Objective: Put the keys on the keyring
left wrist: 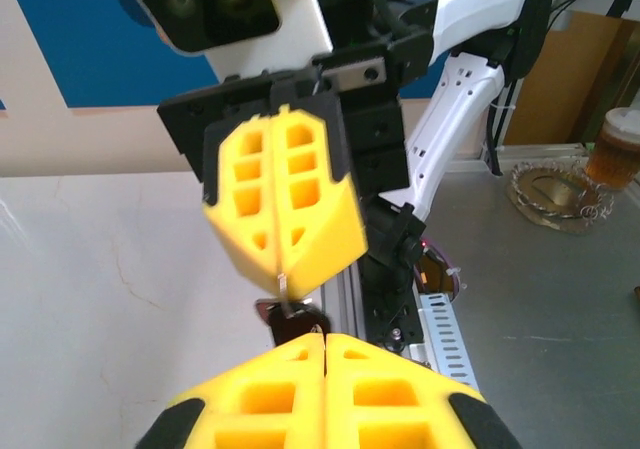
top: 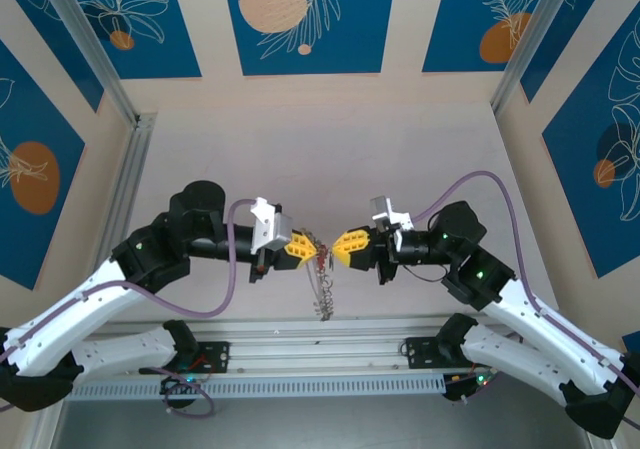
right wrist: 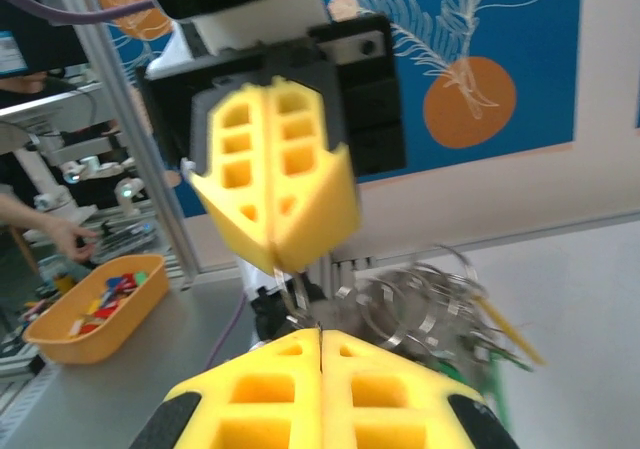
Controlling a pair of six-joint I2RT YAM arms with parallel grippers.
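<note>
Keyring [top: 322,269] hangs in the air over the near half of the desk [top: 330,159], midway between its left and right edges, and you hold it with your left gripper. It hangs from the tip of your left gripper [top: 312,253], and a separate key from the tip of your right gripper [top: 337,252]; the two tips meet almost nose to nose. Both have their yellow fingers [left wrist: 400,399] pressed flat together, the left pinching the keyring and the right the separate key. A black key [left wrist: 297,321] sits just at the left gripper's tips, below the right gripper's. More metal bits [top: 323,299] dangle under the two grippers toward the desk's near edge. From your right wrist they blur into loops.
</note>
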